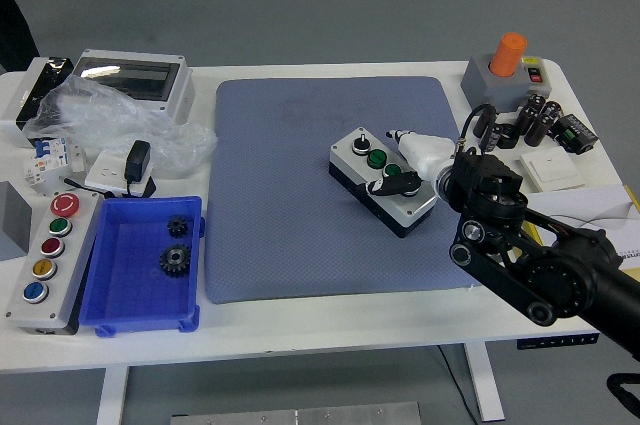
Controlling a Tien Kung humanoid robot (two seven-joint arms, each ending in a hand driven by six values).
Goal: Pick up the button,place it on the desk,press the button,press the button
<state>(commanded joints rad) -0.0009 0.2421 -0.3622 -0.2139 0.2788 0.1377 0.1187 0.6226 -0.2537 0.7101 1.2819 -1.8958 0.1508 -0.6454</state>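
**Right hand at the button box on the mat**

Bench (330,330): white, carrying one blue-grey mat (290,205) at its middle. One right arm (545,265) enters from the lower right; the left arm is out of view.

Button box (385,180): one, grey over black, lying flat on the mat, right of its centre. Its long axis runs diagonally, from upper left to lower right. It already rests on the surface, so the pick-and-place steps look done and pressing is judged the step in hand.

Right hand (425,160): at the box's right end, directly above and touching or nearly touching it; a black finger points left over the top face. The box lies just left of the wrist. The fingers are spread.

Buttons on the box: three, with two green ones (377,158) in the middle.

Elsewhere: one blue tray (105,290) holding two gears (175,261); one five-button panel (45,265) at far left
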